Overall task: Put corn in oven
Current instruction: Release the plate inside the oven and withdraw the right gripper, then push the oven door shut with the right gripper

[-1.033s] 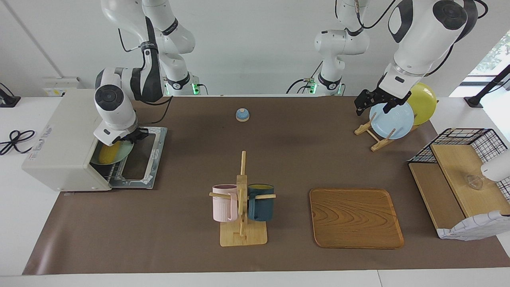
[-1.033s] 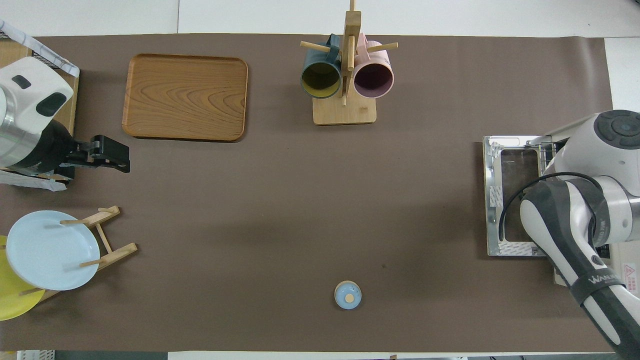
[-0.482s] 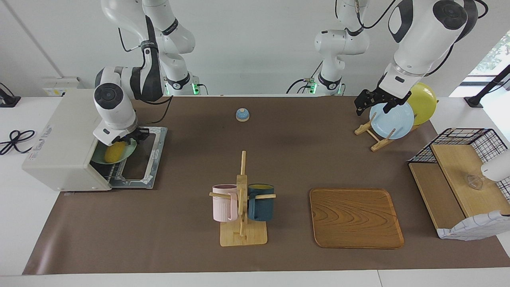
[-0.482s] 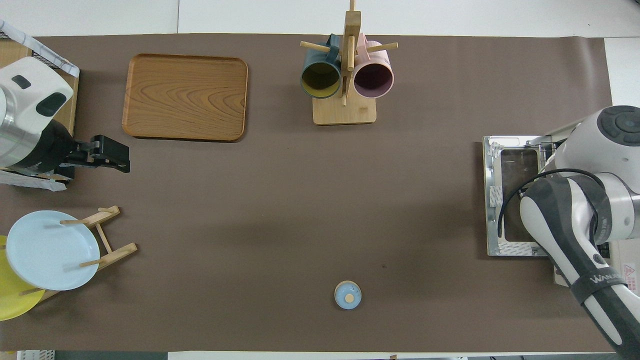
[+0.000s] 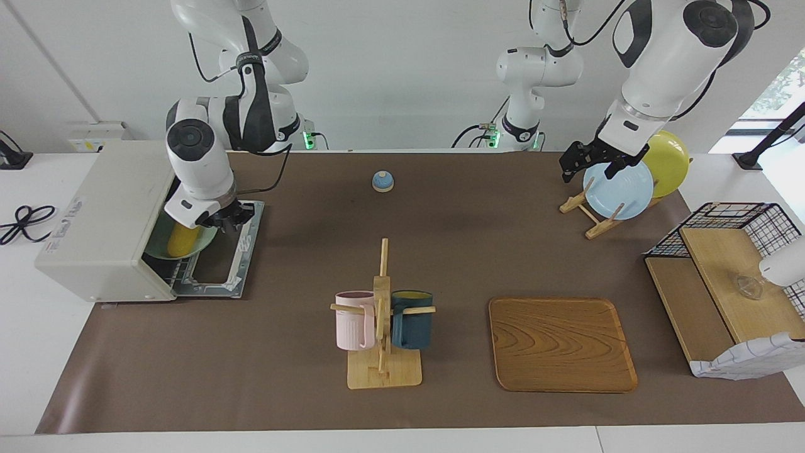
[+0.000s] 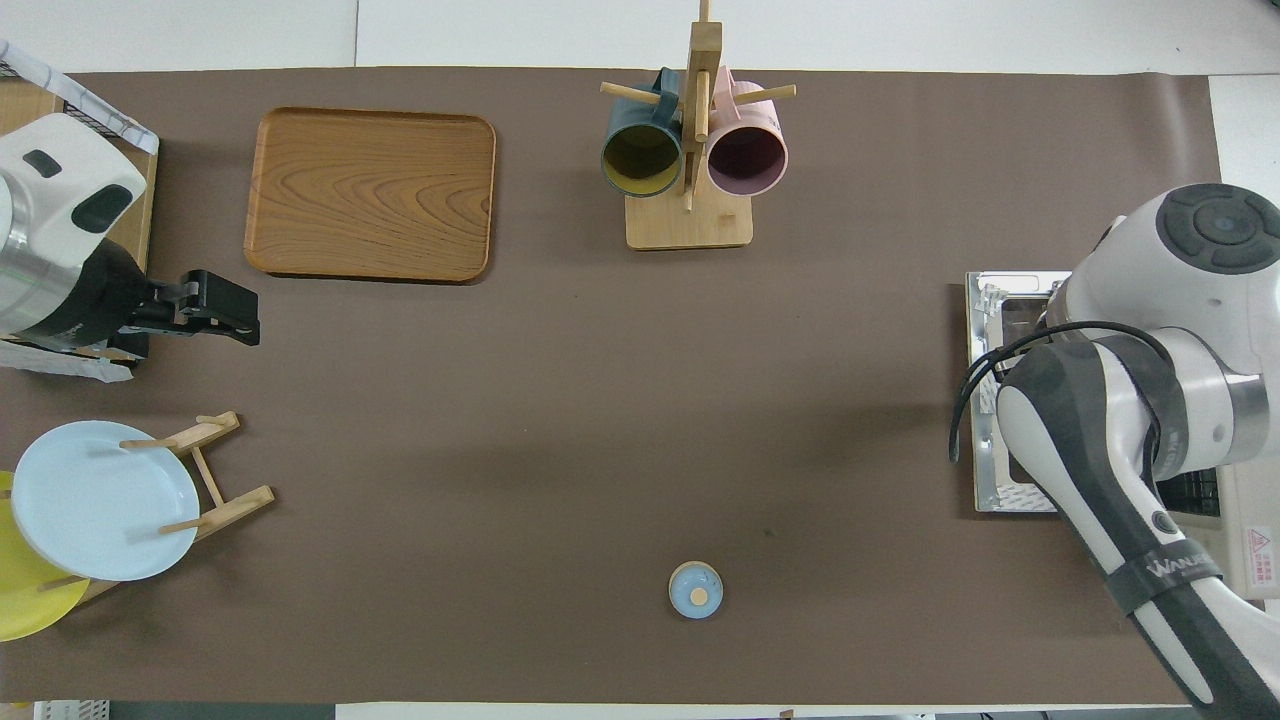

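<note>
Corn [image 5: 182, 240] lying on a green plate [image 5: 204, 239] inside the open oven [image 5: 104, 220]; right gripper [image 5: 229, 220] over the door, finger state unclear; left gripper [image 5: 591, 162] waiting, fingers apart.

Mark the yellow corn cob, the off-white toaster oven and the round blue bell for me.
yellow corn cob [image 5: 181, 241], facing view, exposed lower end.
off-white toaster oven [image 5: 100, 217], facing view, flat top panel.
round blue bell [image 6: 695, 590], overhead view, dome beside the centre button.
</note>
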You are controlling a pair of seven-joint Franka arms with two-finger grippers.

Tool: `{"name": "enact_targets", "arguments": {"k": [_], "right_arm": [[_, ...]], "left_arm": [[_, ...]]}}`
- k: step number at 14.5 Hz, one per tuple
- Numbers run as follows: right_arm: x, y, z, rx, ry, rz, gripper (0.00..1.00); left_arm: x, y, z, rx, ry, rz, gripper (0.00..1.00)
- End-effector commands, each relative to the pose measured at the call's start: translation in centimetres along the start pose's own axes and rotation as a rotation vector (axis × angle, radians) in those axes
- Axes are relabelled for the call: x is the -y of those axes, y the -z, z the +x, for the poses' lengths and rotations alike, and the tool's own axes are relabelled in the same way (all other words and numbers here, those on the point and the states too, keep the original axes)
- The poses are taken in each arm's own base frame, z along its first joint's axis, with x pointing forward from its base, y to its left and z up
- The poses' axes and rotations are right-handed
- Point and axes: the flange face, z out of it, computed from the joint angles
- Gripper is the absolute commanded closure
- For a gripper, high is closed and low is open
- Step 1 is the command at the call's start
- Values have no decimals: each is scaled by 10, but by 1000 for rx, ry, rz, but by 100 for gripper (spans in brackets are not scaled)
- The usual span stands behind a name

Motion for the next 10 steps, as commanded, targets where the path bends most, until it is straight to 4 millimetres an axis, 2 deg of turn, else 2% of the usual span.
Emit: {"name": "enact_targets", "arguments": {"k": [1,3,5,7,10], "right_arm": [[29,-16,8,-64,-38,14,100],[42,-40,10,-72,-48,22,100],[46,-61,16,-55,-82,28,100],[50,-76,20,-52,-97,33,100],[50,-91,16,-23,-96,34,100]], "left_arm": [[3,4,-4,3,4,-9,0],[3,5,-4,1,4,-9,0],[3,4,-4,3,4,-9,0],[3,4,-4,3,4,-9,0],[3,4,-4,3,4,-9,0]]}}
